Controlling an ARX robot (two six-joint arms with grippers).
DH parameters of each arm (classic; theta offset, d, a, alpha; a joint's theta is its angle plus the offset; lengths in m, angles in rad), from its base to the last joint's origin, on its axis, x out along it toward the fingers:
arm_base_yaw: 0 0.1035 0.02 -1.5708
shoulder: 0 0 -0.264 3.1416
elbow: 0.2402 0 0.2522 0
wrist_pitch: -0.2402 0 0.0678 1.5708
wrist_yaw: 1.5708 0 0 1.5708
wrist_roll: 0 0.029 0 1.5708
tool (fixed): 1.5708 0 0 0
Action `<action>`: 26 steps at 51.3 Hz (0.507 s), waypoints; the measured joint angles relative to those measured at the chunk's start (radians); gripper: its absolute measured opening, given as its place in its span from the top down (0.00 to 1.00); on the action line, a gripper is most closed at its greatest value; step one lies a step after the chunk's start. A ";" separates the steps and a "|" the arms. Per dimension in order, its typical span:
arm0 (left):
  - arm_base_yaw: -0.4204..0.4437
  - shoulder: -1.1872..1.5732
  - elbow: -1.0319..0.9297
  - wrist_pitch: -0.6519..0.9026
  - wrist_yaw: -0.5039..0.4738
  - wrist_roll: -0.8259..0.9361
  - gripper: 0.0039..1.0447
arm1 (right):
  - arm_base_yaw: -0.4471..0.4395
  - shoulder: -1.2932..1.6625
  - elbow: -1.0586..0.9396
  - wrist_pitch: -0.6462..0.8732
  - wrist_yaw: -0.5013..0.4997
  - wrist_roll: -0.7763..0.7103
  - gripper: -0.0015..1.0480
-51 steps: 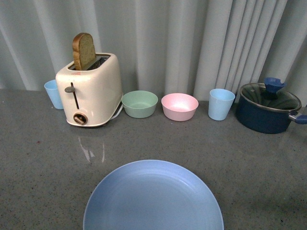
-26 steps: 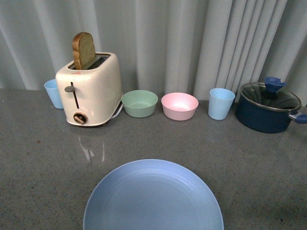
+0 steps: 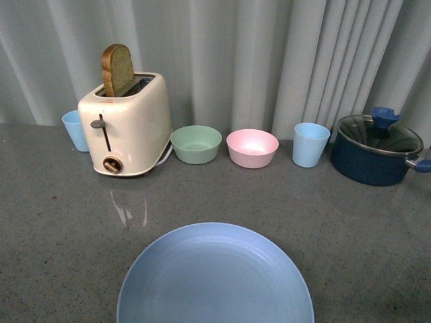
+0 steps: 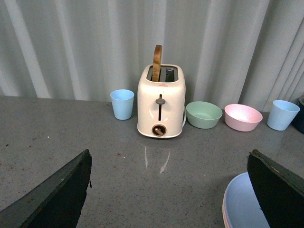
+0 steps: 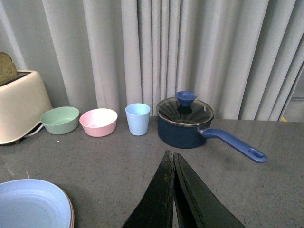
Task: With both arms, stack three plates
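Grey stone counter (image 3: 60, 222) carries everything, and the task looks close to finished. At its near edge, right in front of the robot, sits the blue plate (image 3: 215, 276), flat and face up. In the left wrist view a pink rim (image 4: 223, 209) peeks out under it, and in the right wrist view a tan-brown edge (image 5: 71, 213) shows beneath its lip, so the blue plate lies on top of at least one other. My reading is that all three plates are stacked here, though the lower ones are mostly hidden and I cannot count them for certain.

Neither arm shows in the front view. The left gripper (image 4: 168, 190) is spread wide with nothing between its fingers, held above the counter beside the stack. The right gripper (image 5: 173, 190) has its fingers pressed together, holding nothing, and stands apart from the plates.

Along the back, well clear of the stack, stand the toaster (image 3: 126, 124) with its slice, the pot (image 3: 377, 151), the green bowl (image 3: 196, 145), the pink bowl (image 3: 252, 148) and two blue cups (image 3: 310, 145).

If anything is left, it is only drawing the arms away.
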 joint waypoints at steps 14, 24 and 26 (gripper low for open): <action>0.000 0.000 0.000 0.000 0.000 0.000 0.06 | 0.000 -0.190 0.000 -0.193 0.000 -0.001 0.97; 0.000 -0.001 0.000 0.000 0.000 0.000 0.06 | 0.000 -0.191 0.000 -0.198 0.000 -0.001 0.79; 0.000 -0.001 0.000 0.000 0.000 0.000 0.06 | 0.000 -0.191 0.000 -0.198 0.000 -0.001 0.70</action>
